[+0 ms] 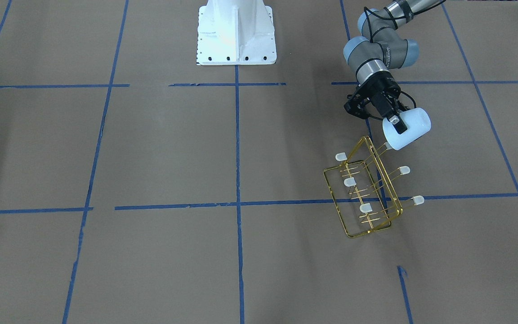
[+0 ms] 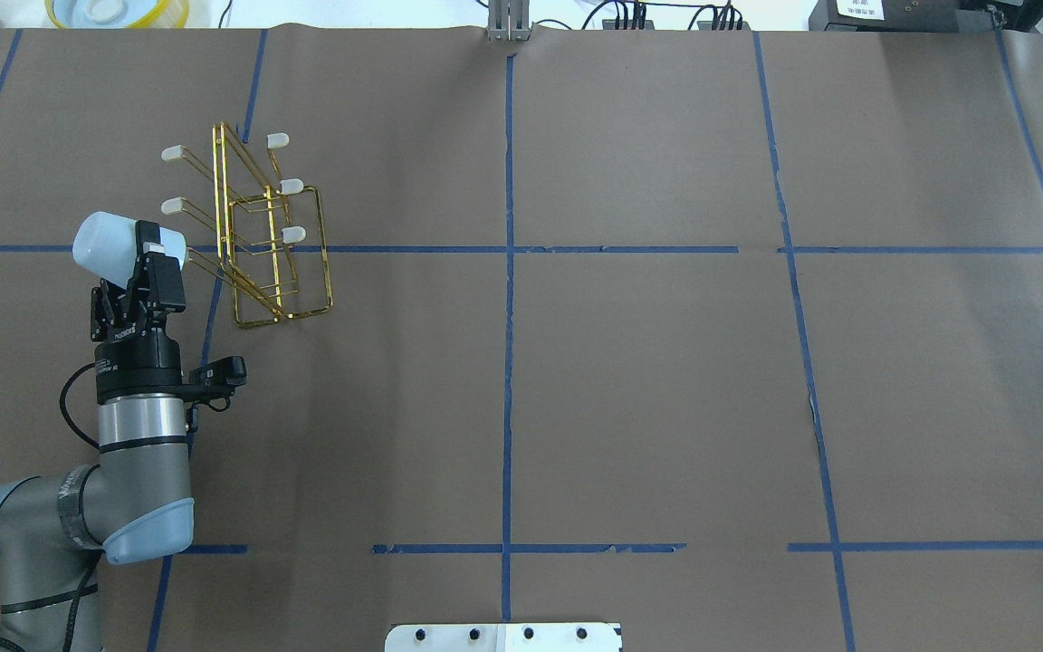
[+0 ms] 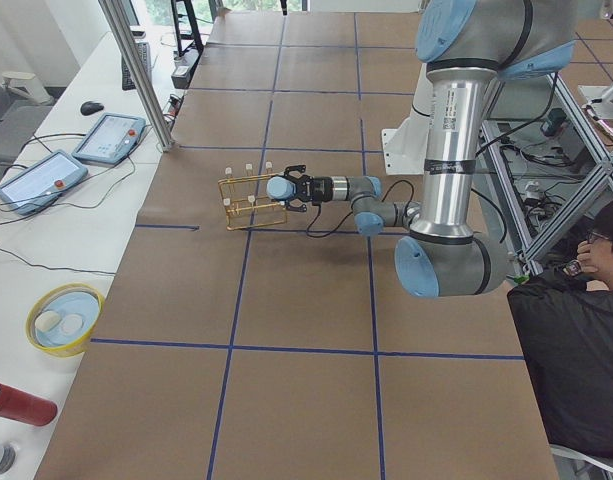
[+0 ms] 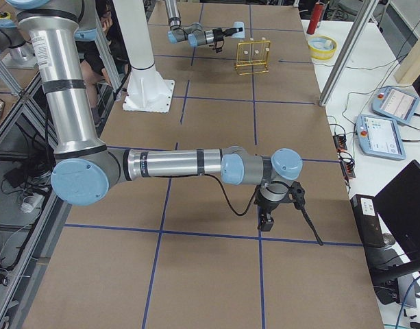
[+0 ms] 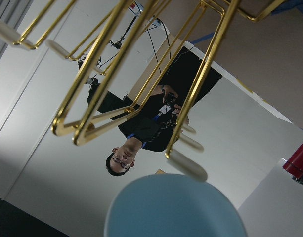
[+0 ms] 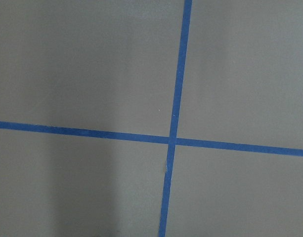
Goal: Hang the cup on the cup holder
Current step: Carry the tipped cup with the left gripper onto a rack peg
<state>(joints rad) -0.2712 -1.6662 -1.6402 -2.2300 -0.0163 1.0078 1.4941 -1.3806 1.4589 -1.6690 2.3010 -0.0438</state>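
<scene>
Gold wire is thin and light, so the cup holder [image 2: 325,254] can slide or tip if I bump it. My left gripper [image 2: 137,258] pinches the cup [image 2: 114,246] on its side, up in the air. Its open end is right at the nearest prong [image 1: 382,147].

If the rim hits the whitish cap [image 5: 188,165] and does not go around it, I think the cup holder gets pushed away. The cup is smooth, so it may also twist in the grip. If I let go too soon, it may drop off.

From overhead, the left gripper hides that cap. The left wrist camera shows it just beside the cup. Only the right side camera shows the right gripper [image 4: 266,221], well apart from the cup holder. It is spread open.
</scene>
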